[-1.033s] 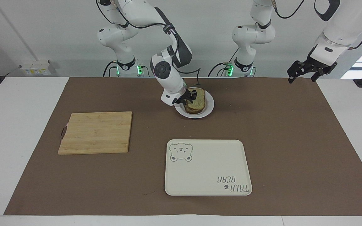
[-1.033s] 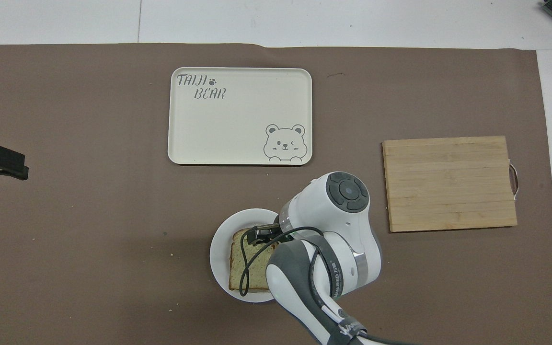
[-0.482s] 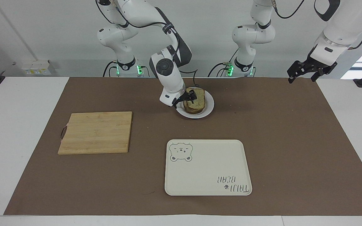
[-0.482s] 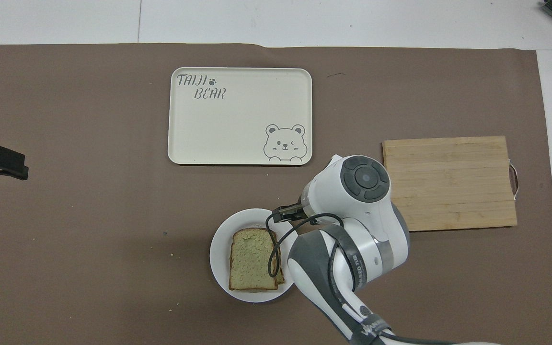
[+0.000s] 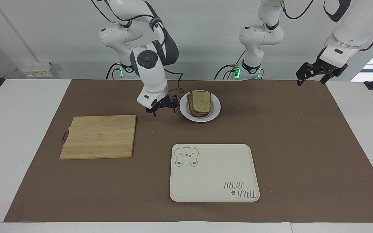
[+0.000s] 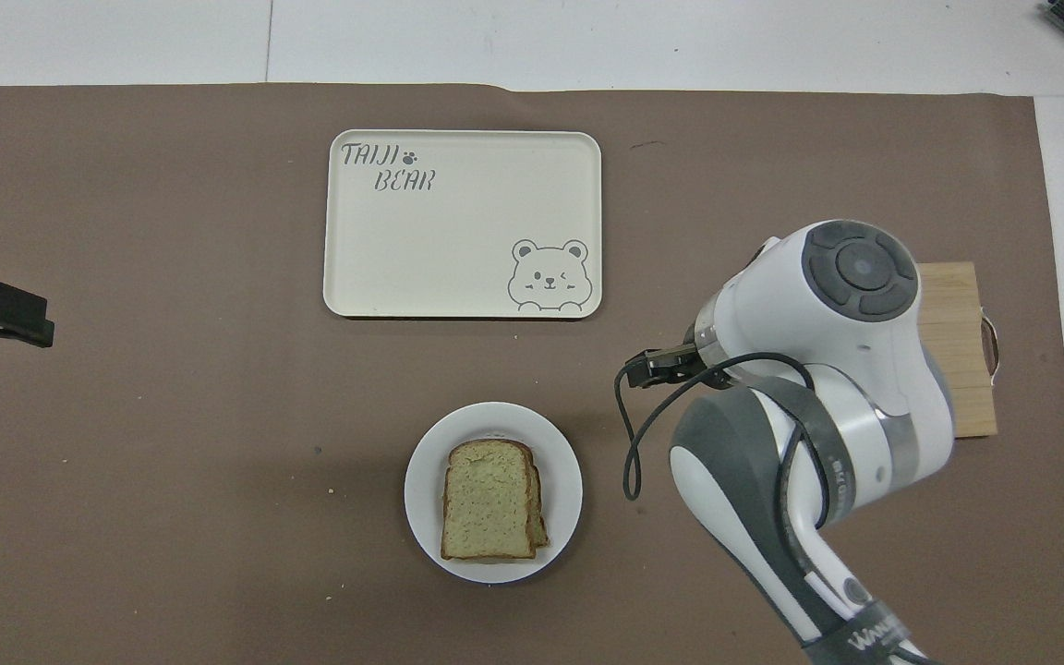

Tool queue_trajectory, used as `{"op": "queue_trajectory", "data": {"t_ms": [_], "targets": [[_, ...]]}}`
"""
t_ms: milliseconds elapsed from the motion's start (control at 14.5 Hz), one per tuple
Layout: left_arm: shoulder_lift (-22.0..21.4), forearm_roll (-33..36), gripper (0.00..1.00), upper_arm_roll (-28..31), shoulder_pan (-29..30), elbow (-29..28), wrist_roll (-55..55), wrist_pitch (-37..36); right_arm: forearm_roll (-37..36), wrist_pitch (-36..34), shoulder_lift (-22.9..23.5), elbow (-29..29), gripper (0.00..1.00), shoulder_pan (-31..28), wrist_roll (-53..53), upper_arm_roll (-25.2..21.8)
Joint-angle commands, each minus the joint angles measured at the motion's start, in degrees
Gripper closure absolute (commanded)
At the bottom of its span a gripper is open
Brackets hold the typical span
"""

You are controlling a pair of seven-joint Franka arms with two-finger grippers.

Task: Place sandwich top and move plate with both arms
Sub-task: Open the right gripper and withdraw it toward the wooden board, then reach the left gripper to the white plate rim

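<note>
Hovering with fingers spread and empty, the right tool (image 5: 161, 108) hangs over bare mat between the plate (image 5: 215, 106) and cutting board (image 5: 99, 136). Sandwich top (image 6: 488, 499) crowns the stack. Both views show the left tool (image 5: 314, 77), released, at the counter (image 5: 361, 106) edge.

I've pulled the right gripper (image 5: 161, 107) off the sandwich top (image 5: 200, 100); a second ago its fingertips were down on the slice's edge, at the side toward the right arm's end of the table. Now the jaws stand spread and empty, up over the bare brown mat (image 5: 160, 129) between the plate (image 5: 215, 111) and the cutting board (image 5: 99, 136). The slice lies well clear of the jaws, resting on the stack, fully uncovered in my overhead view.
</note>
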Motion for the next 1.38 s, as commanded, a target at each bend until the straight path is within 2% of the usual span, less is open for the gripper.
{"op": "queue_trajectory", "data": {"t_ms": [0,69,344,482,827,1171,1309], "targets": [[-2.7,-1.6,0.0,-0.2,-0.2,-3.7,0.3,0.9,-2.9,-2.6,-0.8,1.5,0.0,-2.3,-0.8,0.7],[-3.4,-2.3,0.0,-0.2,-0.3,-5.8,0.2,1.9,-3.0,-3.2,-1.6,1.5,0.0,-3.4,-0.8,0.6],[-9.2,-4.3,0.0,-0.9,-2.3,-20.3,0.2,12.9,-3.3,-5.8,-5.6,1.6,0.0,-9.9,-1.0,0.7],[-10.2,-6.1,0.0,-0.9,-2.8,-25.0,0.3,16.4,-3.3,-7.8,-7.1,2.0,0.0,-11.6,-1.0,0.6],[-11.2,-12.3,0.0,-0.9,-6.4,-32.9,2.1,23.3,-3.3,-14.7,-8.4,6.7,0.0,-16.5,-1.1,0.6],[-10.4,-23.2,0.0,-0.9,-6.8,-38.9,11.5,28.1,-3.3,-15.6,-10.7,6.9,0.0,-20.7,-1.1,0.4],[-10.6,-27.5,0.0,-0.9,-8.8,-41.7,11.5,31.2,-4.3,-17.9,-10.7,9.4,0.0,-21.0,-1.1,0.4]]}}
